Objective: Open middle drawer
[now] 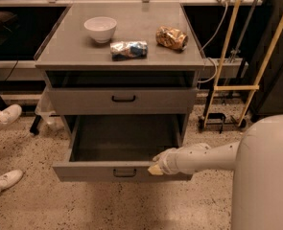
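The middle drawer [88, 170] is a grey metal drawer with a small black loop handle [124, 172]. It stands pulled far out of the cabinet, and its dark inside shows nothing in it. My gripper [155, 169] is at the top edge of this drawer's front panel, just right of the handle. The white arm reaches to it from the lower right. Above it, another grey drawer [83, 101] with a like handle sits nearly flush, with a dark gap over it.
On the cabinet top [69, 51] stand a white bowl [100, 28], a blue-and-white packet [128, 50] and a brown crinkled bag [171, 37]. Someone's white shoes [4, 119] are at the left on the speckled floor. A yellow-framed cart [229, 87] stands at the right.
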Available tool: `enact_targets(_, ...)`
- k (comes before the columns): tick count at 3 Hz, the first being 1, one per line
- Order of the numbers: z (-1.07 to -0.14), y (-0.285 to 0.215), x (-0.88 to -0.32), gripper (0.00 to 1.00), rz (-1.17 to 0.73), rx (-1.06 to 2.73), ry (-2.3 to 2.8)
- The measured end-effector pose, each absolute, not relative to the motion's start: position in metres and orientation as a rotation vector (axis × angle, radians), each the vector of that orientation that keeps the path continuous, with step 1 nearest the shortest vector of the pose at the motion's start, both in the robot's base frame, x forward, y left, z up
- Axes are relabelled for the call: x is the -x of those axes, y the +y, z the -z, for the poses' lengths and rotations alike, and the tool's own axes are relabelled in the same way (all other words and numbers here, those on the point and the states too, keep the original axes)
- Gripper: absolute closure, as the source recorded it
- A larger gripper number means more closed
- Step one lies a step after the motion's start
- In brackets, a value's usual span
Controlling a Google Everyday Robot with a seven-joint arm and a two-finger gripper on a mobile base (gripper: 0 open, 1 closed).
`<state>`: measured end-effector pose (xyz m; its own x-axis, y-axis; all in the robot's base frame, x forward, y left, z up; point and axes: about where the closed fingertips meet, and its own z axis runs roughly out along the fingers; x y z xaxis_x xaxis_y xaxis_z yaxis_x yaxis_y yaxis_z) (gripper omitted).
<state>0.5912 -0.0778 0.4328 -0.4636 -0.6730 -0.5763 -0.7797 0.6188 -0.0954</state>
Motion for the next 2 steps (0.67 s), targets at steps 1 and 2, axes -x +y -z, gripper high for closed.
enact_targets(1,-0.4308,-0.0782,-0.5862,1.0,-0.246,1.145,2.263)
enact_targets(2,-0.4322,-0.077,-0.5862,1.0,-0.246,1.145,2.263)
